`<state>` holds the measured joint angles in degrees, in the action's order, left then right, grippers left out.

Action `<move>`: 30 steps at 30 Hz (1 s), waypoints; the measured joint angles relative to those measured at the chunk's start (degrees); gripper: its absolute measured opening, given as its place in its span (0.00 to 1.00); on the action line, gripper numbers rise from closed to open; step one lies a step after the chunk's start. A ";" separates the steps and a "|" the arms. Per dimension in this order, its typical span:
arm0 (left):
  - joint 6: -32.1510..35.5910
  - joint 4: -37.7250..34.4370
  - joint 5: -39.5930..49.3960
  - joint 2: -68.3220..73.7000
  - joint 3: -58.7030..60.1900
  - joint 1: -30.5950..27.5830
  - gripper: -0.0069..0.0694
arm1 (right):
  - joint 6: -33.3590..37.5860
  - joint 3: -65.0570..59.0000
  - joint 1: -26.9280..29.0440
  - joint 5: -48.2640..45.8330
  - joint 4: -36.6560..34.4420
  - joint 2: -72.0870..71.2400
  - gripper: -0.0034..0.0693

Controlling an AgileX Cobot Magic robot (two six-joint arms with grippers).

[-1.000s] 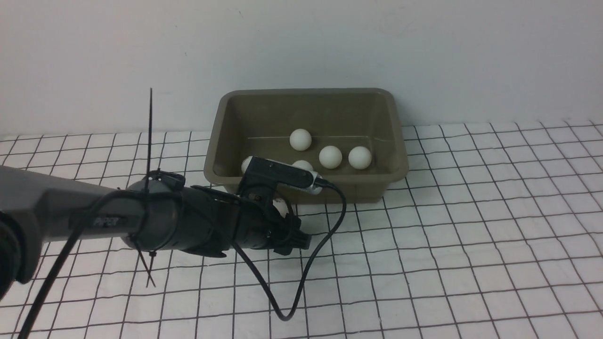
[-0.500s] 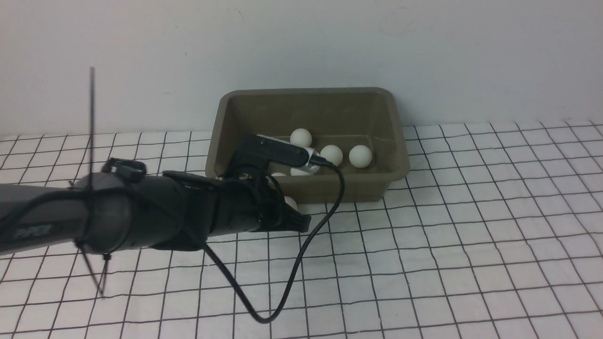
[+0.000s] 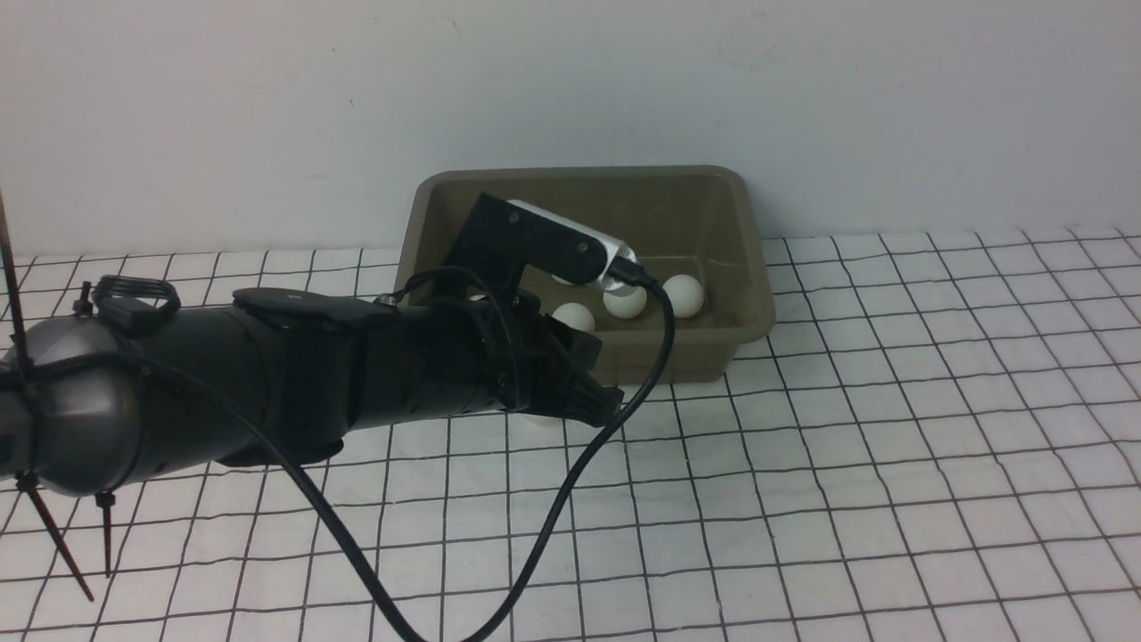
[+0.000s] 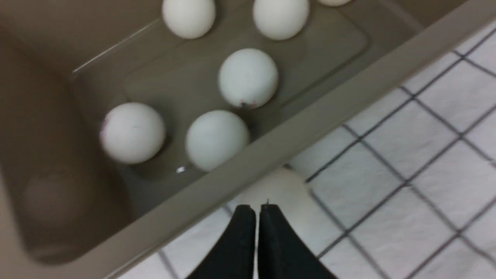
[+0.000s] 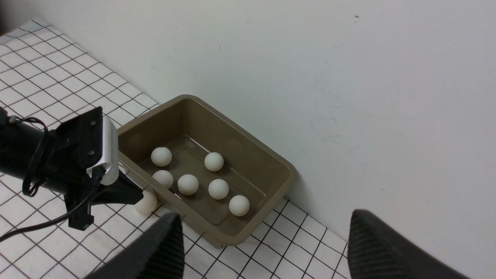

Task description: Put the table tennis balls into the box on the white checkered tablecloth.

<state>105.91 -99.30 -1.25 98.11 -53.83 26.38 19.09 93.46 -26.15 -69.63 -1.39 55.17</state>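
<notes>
The olive-grey box (image 3: 751, 267) stands on the white checkered tablecloth (image 3: 891, 446) by the wall. Several table tennis balls lie in it; the right wrist view shows them best, one of them (image 5: 218, 188) near the middle. One more ball (image 4: 279, 188) lies on the cloth against the box's near wall, also in the right wrist view (image 5: 146, 202). My left gripper (image 4: 257, 209) is shut and empty, its tips just over that outside ball; it also shows in the front view (image 3: 611, 406). My right gripper (image 5: 267, 232) is open and empty, high above the cloth.
A white wall rises right behind the box (image 5: 271, 155). The left arm's black cable (image 3: 570, 499) loops over the cloth in front of the box. Long cable-tie ends (image 3: 53, 535) stick out from the left arm.
My left arm has swung forward and right, and its gripper has come down a little by the box's near wall. The outside ball, seen beside the gripper before, is now hidden under it in the front view.
</notes>
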 joint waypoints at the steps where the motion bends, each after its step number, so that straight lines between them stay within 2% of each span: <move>1: -0.06 0.00 1.70 -0.32 0.00 0.00 0.09 | 0.00 0.00 0.00 0.00 -0.04 0.00 0.75; 6: -1.07 0.06 11.56 -1.58 0.00 0.00 0.09 | 0.00 0.00 0.00 0.00 -0.04 0.00 0.75; 9: -1.12 0.57 23.21 -2.12 0.00 0.00 0.09 | 0.00 0.00 0.00 0.02 -0.04 0.00 0.75; 10: -1.05 1.69 30.92 -2.22 0.00 0.00 0.09 | 0.00 0.00 0.00 0.09 -0.04 0.00 0.75; 12: -1.05 6.60 41.77 -2.30 -0.13 0.00 0.09 | 0.00 0.00 0.00 0.14 0.07 0.00 0.75; 14: -2.39 16.06 54.55 -2.61 -0.23 0.00 0.09 | 0.00 0.00 0.00 0.14 0.18 0.00 0.75; 17: -10.46 30.00 64.43 -2.97 -0.23 0.06 0.09 | 0.00 0.00 0.00 0.14 0.32 0.00 0.75; 21: -25.47 43.26 63.85 -3.14 -0.23 0.00 0.09 | 0.00 0.00 0.00 0.14 0.50 0.00 0.75; 22: -33.07 48.47 60.98 -3.13 -0.23 -0.06 0.09 | 0.00 0.00 0.00 0.14 0.50 0.00 0.75; 23: -36.09 50.38 58.64 -3.13 -0.17 -0.13 0.09 | 0.00 0.00 0.00 0.14 0.50 0.00 0.75; 24: -44.90 55.42 54.15 -3.13 -0.17 -0.26 0.09 | 0.00 0.00 0.00 0.14 0.50 0.00 0.75; 29: -64.91 62.07 35.16 -3.13 -0.17 -0.95 0.09 | 0.00 0.00 0.00 0.14 0.26 0.00 0.75; 30: -66.77 62.18 32.02 -3.13 -0.17 -1.07 0.10 | 0.00 0.00 0.00 0.14 0.11 0.00 0.75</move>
<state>39.14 -37.13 30.76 94.99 -54.00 25.31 19.09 93.46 -26.15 -69.49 -1.28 55.17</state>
